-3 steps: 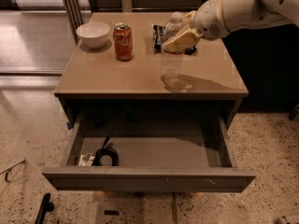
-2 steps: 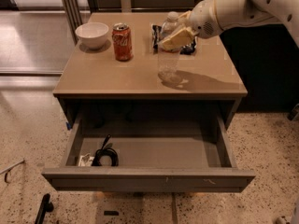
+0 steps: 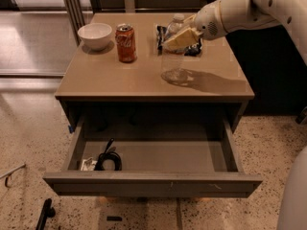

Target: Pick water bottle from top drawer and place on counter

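Note:
The water bottle (image 3: 174, 61), clear with a white cap, stands upright on the tan counter (image 3: 115, 80), right of the middle. My gripper (image 3: 182, 38) comes in from the right and is closed around the bottle's upper part, with one pale finger (image 3: 178, 39) across its neck. The bottle's base rests on the counter. The top drawer (image 3: 153, 183) is pulled fully open below, with its grey floor showing.
A red soda can (image 3: 126, 43) and a white bowl (image 3: 95, 35) stand at the counter's back left. A dark packet (image 3: 161, 32) lies behind the bottle. A black cable (image 3: 108, 159) and a small white item (image 3: 87, 165) lie in the drawer's left front corner.
The gripper and arm have shifted only slightly around the bottle's top. The bottle stands a little further left and back on the counter. The drawer has stayed open.

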Controlling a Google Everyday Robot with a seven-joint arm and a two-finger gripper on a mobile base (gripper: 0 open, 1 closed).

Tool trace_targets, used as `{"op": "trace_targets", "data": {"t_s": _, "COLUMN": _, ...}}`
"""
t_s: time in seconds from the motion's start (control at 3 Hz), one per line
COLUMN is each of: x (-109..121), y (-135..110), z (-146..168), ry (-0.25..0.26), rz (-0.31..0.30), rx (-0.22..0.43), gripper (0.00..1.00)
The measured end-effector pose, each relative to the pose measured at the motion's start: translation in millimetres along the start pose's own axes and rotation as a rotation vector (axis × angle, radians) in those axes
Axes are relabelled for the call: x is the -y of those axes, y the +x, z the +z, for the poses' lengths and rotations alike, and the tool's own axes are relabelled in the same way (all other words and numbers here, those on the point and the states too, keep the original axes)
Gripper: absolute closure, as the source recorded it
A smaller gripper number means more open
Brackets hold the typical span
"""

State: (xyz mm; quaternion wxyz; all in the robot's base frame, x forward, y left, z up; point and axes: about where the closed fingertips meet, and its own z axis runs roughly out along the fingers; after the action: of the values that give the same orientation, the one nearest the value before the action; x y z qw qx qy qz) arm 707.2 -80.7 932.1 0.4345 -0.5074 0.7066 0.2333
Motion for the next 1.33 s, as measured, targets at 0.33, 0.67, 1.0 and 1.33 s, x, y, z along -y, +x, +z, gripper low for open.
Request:
{"op": "trace_targets", "data": {"t_s": 0.33, "x": 0.1, "y": 7.0, "z": 5.1, "ry": -0.032, "rz": 0.055, "rx": -0.015, "gripper": 0.81}}
{"op": "trace_targets", "data": {"t_s": 0.67, "x": 0.1, "y": 7.0, "z": 5.1, "ry": -0.032, "rz": 0.055, "rx": -0.015, "gripper": 0.58}}
{"op": "trace_targets", "data": {"t_s": 1.0, "x": 0.1, "y": 7.0, "z": 5.2, "ry": -0.033, "rz": 0.055, "rx": -0.015, "gripper": 0.35}}
{"op": "trace_targets", "data": {"t_s": 1.33, "x": 0.0, "y": 7.0, "z": 5.3, "ry": -0.033, "rz": 0.055, "rx": -0.015, "gripper": 0.11}}
